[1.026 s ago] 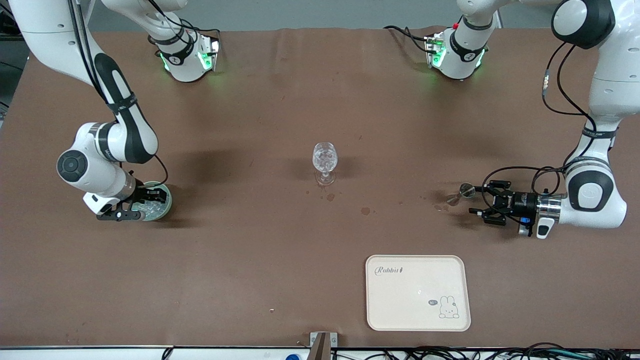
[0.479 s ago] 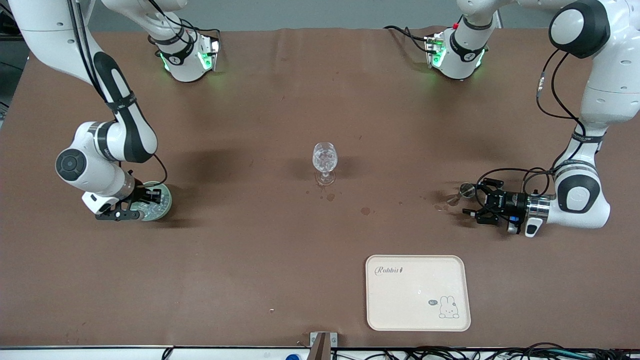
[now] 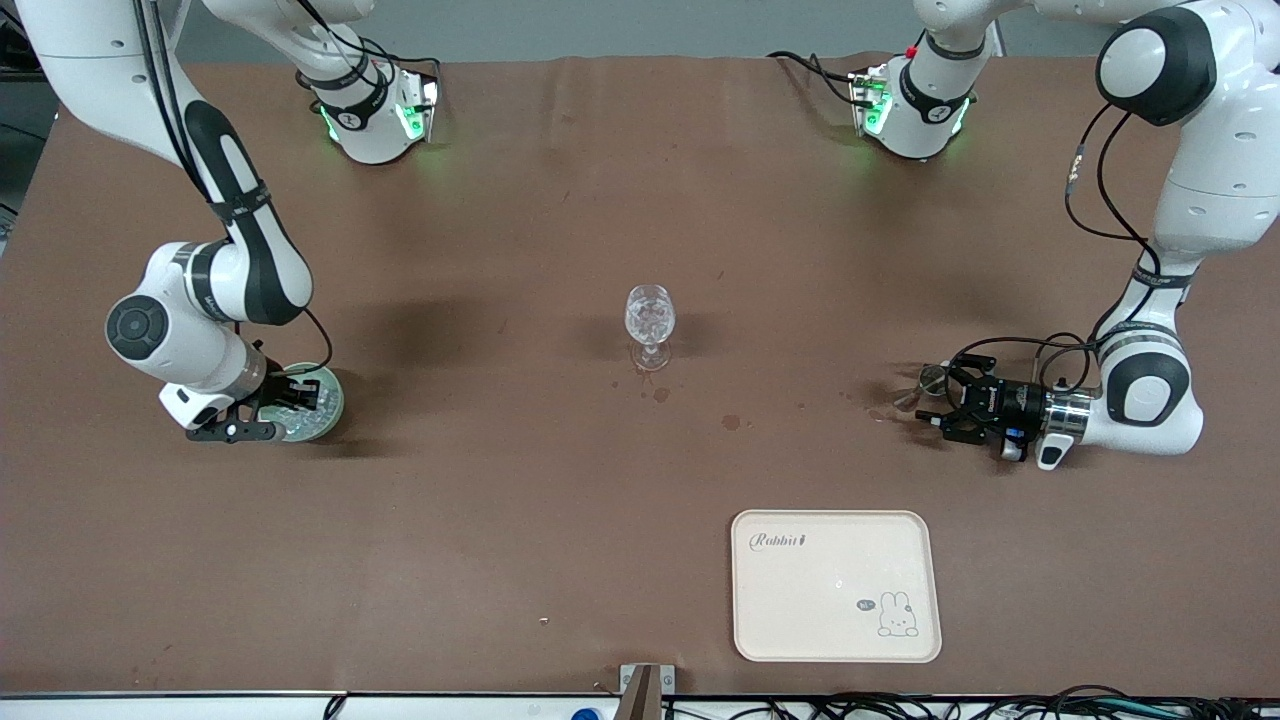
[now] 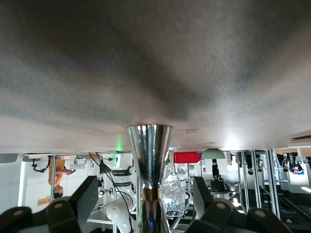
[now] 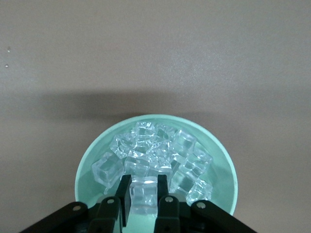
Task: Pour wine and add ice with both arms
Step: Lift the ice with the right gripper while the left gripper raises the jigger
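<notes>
The ice (image 5: 155, 162) lies heaped in a green bowl (image 5: 221, 167) toward the right arm's end of the surface (image 3: 500, 500), a pile of clear chunks filling the middle of the bowl. The right gripper (image 5: 144, 194) is down inside the bowl, its fingers (image 5: 124, 196) narrowed around one chunk (image 5: 144, 194) at the near edge of the heap, the pads pressed against its two sides; in the front view the same right gripper (image 3: 290, 392) sits over the bowl (image 3: 328, 412) with the arm's wrist bent above it. At the left arm's end, the left gripper (image 3: 938, 402) lies low and level with the surface, its fingers spread wide on either side of a metal measuring cup (image 3: 928, 382) that stands just in front of it. The left wrist view shows that measuring cup (image 4: 149, 160) between the two open fingers (image 4: 82, 199), its flared steel cone and brass waist centred in the gap, not touched by either pad. Between the two grippers, well apart from both, a stemmed glass (image 3: 650, 322) stands upright in the middle of the surface with a few dark spots around its foot. Nearer the front camera than the left gripper lies a cream tray (image 3: 835, 585) printed with a rabbit.
</notes>
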Controlling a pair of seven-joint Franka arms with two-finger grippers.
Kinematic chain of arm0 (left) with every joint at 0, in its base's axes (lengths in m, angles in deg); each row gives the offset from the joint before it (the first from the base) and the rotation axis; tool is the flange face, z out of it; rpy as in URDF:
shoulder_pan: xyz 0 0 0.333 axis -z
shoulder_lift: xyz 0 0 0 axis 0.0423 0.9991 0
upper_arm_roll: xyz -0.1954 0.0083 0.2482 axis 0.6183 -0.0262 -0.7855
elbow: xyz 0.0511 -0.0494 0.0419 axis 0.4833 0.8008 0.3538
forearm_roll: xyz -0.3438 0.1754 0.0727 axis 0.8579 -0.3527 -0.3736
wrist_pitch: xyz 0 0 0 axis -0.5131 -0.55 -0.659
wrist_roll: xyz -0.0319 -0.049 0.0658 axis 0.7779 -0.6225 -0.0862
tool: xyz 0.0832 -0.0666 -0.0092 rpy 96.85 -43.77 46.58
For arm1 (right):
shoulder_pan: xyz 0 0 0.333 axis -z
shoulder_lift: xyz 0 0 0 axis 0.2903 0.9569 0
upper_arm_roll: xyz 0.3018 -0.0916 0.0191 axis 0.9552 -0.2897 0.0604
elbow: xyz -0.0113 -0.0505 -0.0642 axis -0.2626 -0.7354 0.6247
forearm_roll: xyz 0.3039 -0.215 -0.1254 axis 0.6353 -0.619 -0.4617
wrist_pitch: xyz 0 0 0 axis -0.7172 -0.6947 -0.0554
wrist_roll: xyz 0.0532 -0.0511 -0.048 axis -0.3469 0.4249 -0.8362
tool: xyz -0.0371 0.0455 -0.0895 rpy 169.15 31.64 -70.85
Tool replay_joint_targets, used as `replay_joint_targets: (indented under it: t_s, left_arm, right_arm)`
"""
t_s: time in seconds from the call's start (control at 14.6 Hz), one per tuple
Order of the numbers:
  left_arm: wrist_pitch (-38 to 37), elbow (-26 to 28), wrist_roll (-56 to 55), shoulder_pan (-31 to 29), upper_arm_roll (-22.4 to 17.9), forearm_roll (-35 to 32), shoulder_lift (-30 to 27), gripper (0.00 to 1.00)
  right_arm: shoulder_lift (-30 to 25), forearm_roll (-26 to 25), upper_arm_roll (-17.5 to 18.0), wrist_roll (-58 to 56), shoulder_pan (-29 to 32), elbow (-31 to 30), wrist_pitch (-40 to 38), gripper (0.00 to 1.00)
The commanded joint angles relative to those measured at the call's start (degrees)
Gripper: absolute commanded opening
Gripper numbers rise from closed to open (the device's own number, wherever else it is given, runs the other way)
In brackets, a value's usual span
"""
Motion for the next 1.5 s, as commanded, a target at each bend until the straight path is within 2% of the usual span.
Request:
replay_joint_targets:
  t_s: [0.0,0.07,0.21,0.34,0.55,0.75,0.96,1.16,1.44]
  left_arm:
    - [-1.1,-0.1,-0.8,-0.6,0.4,1.1,0.3,0.73]
    - [-1.1,0.3,-0.9,-0.6,0.4,1.1,0.3,0.66]
    - [-1.1,0.4,-0.9,-0.6,0.4,1.4,0.3,0.62]
    - [-1.1,0.4,-0.9,-0.6,0.4,1.4,0.3,0.52]
    - [-1.1,0.4,-0.8,-0.7,0.4,1.4,0.3,0.29]
    - [-1.1,0.4,-0.7,-0.7,0.4,1.5,0.3,0.2]
    - [-1.2,0.3,-0.7,-0.8,0.4,1.9,0.3,0.17]
    - [-1.9,0.3,-0.9,-0.7,0.4,3.7,0.3,0.01]
    - [-1.9,0.0,-0.1,-0.7,0.4,3.7,0.1,0.01]
  right_arm:
    - [-2.8,0.3,0.3,0.6,0.3,-0.7,-0.7,0.07]
    - [-3.2,0.3,0.3,0.6,0.4,0.1,-1.9,0.07]
    - [-4.3,0.3,0.2,0.5,0.6,2.8,-5.5,0.06]
    - [-5.5,0.3,-0.1,0.5,0.7,5.1,-7.9,0.05]
    - [-7.9,0.2,-0.2,0.6,1.6,8.7,-12.2,0.05]
    - [-9.3,0.2,-0.2,0.4,2.0,14.3,-19.2,0.05]
    - [-9.8,0.1,-0.2,0.4,2.0,21.9,-28.6,0.05]
    - [-10.5,0.1,-0.2,0.4,2.0,28.8,-37.9,0.05]
    - [-15.2,0.1,-0.2,0.4,2.0,28.9,-42.3,0.05]
